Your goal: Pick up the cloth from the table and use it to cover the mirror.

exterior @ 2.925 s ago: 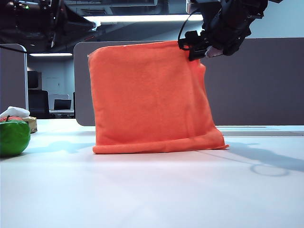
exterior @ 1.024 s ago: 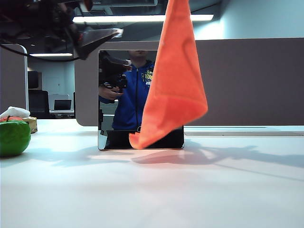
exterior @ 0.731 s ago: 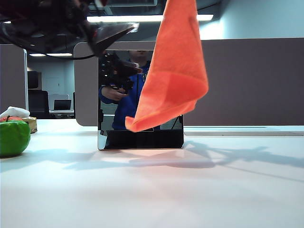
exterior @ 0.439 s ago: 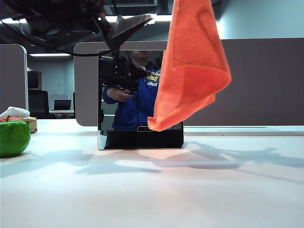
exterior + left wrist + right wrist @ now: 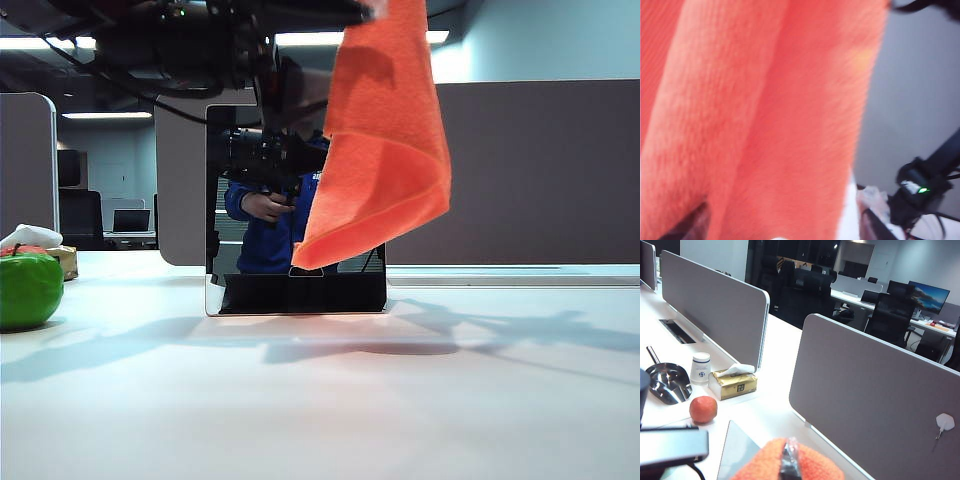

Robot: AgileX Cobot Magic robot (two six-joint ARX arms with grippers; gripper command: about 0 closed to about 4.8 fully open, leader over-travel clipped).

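**Cloth hung above the mirror, pinched by the right hand**

The white desk point(image 5: 330, 410) filled the lower part of the exterior view, with a grey partition wall point(image 5: 530, 170) along its far edge. The mirror point(image 5: 260, 230) stood upright on the desk near that far edge, uncovered. The orange cloth point(image 5: 385, 140) hung clear of the desk in front of the mirror's upper right part, tapering to a point just above the dark base strip. The right hand point(image 5: 788, 462) was closed on the cloth's top edge — orange fabric bunched around its fingers. The left hand point(image 5: 782, 235) stood wide open right against the cloth, gripping nothing. A green fruit point(image 5: 28, 290) sat near the desk's left edge.
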